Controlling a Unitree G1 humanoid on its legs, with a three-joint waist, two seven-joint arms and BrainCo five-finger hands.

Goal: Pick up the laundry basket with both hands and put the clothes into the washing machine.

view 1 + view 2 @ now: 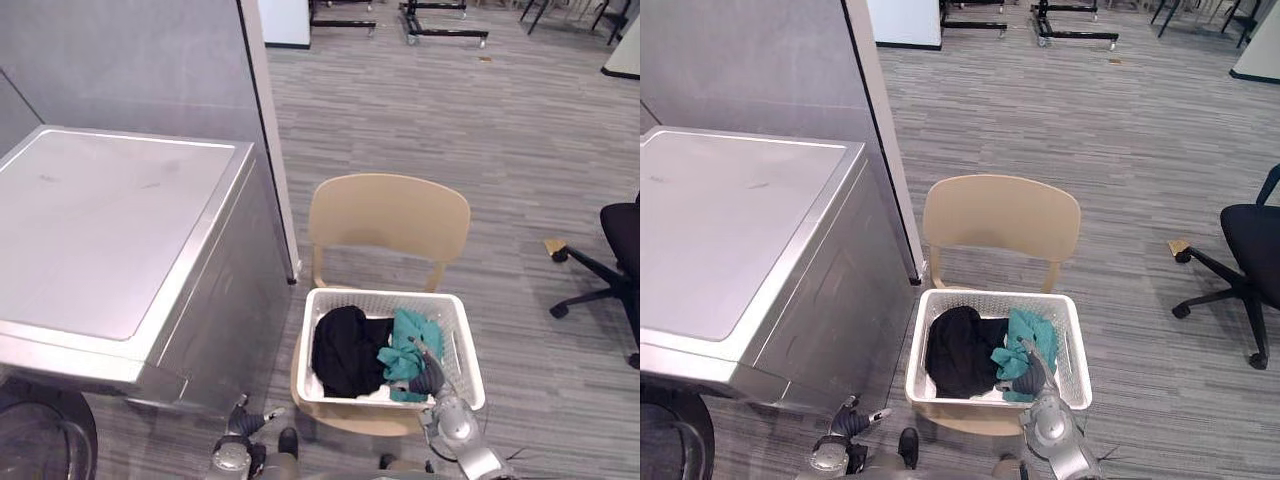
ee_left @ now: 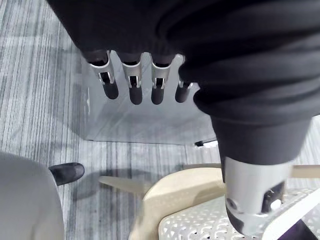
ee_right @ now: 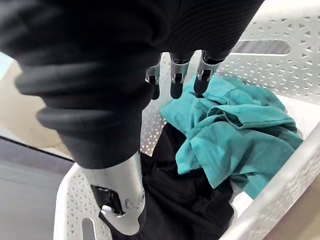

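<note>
Task barely begun, we judge: laundry basket [image 1: 385, 296] sits on the seat of the beige chair [image 1: 388, 215], not lifted, w/ black garment [image 1: 345, 350] and teal garment [image 1: 408, 345] both inside. Washing machine [image 1: 100, 230] stands just left of the chair; its flat silver top looks closed and nothing is loaded. Right hand [image 1: 432, 376] hangs over the basket's near rim, above the teal garment; in the right wrist view its fingers [image 3: 175, 82] are straight and loose, grasping nothing. Left hand [image 1: 243, 422] is low, in the gap btw washer and chair, outside the basket, fingers [image 2: 135, 87] released too, empty. Left to do: right hand takes the clothes out of the basket on the chair, get clothes in the open machine. Room: the gap btw basket's left wall and washer side is tight, so little clearance for the left hand; the basket's right side faces open floor. Chair back rises behind the far rim. Black office chair [image 1: 620, 250] is well apart at right. Dark round part [image 1: 40, 440] at the washer's near lower corner: it's the door, open.
</note>
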